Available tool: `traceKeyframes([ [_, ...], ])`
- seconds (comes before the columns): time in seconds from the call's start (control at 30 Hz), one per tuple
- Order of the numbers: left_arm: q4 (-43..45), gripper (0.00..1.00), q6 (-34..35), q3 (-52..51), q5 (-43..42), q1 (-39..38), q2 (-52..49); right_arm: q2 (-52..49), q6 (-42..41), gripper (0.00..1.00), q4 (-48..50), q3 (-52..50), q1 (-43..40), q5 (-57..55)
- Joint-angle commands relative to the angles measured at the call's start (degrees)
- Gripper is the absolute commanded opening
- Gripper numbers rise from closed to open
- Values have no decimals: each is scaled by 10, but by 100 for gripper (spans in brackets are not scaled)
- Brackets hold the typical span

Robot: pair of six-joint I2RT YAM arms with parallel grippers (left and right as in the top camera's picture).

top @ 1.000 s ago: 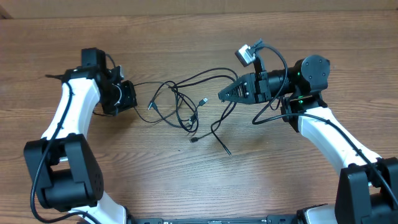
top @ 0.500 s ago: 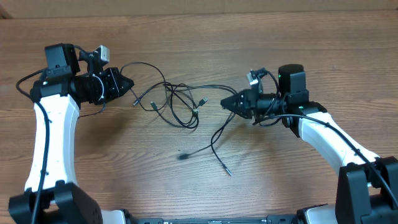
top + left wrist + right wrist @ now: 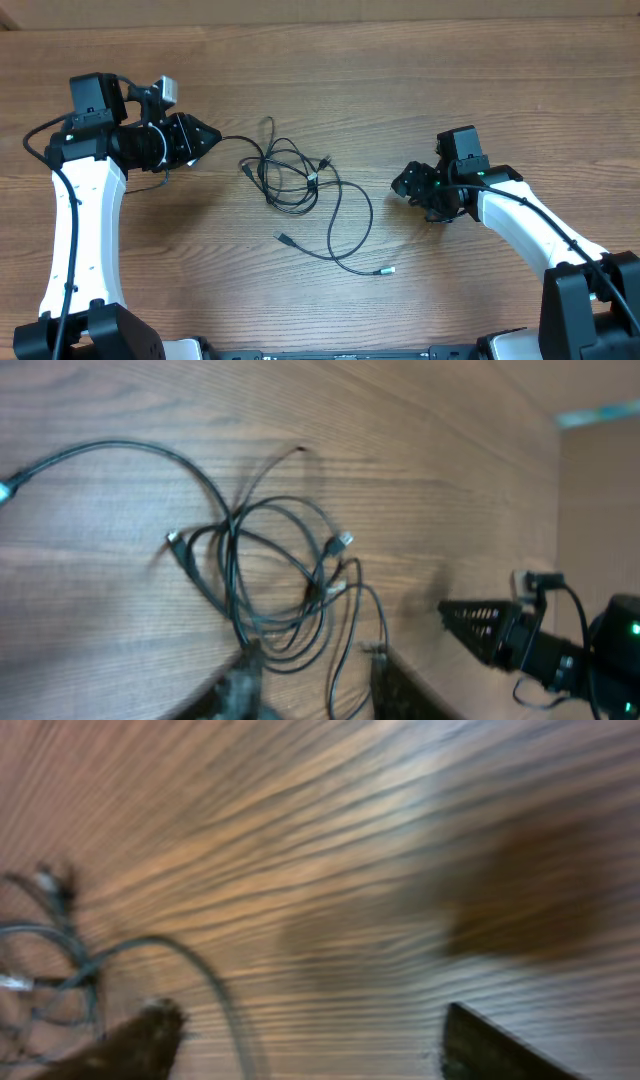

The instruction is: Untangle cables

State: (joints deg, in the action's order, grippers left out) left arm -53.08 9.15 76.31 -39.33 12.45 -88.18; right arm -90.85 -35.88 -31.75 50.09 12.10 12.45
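Several thin black cables (image 3: 312, 180) lay in one loose tangle near the middle of the wooden table (image 3: 300, 70), between the two arms. One long loop trailed out toward the near edge and ended in a silvery plug (image 3: 386, 270). The left gripper (image 3: 208, 138) hung well above the table, left of the tangle, with its jaws parted a little. The strands lay below its fingers (image 3: 240, 685), none between them. The right gripper (image 3: 400, 183) stood well apart from the cables, jaws spread wide, holding nothing.
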Motion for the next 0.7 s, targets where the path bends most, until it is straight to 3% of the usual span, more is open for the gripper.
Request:
traceKeyframes([
  [0.0, -16, 52, -6, 3, 30, -10, 11, 10, 8, 90, 1, 2, 1, -54],
  [0.1, -27, 57, -6, 3, 45, -22, 11, 10, 8, 91, 1, 2, 1, -54],
  [0.23, -36, 56, -6, 3, 66, -52, 11, 10, 8, 92, 1, 2, 1, -54],
  [0.3, -37, 55, -3, 3, 91, -80, 10, 10, 8, 99, 1, 2, 1, -54],
  [0.4, -36, 54, 17, 3, 135, -118, 6, 10, 8, 100, 1, 2, 1, -54],
  [0.5, -31, 48, 34, 3, 163, -158, -3, 10, 8, 100, 1, 2, 1, -54],
  [0.67, 15, 28, 33, 3, 168, -225, -33, 10, 8, 100, 2, 2, 1, -53],
])
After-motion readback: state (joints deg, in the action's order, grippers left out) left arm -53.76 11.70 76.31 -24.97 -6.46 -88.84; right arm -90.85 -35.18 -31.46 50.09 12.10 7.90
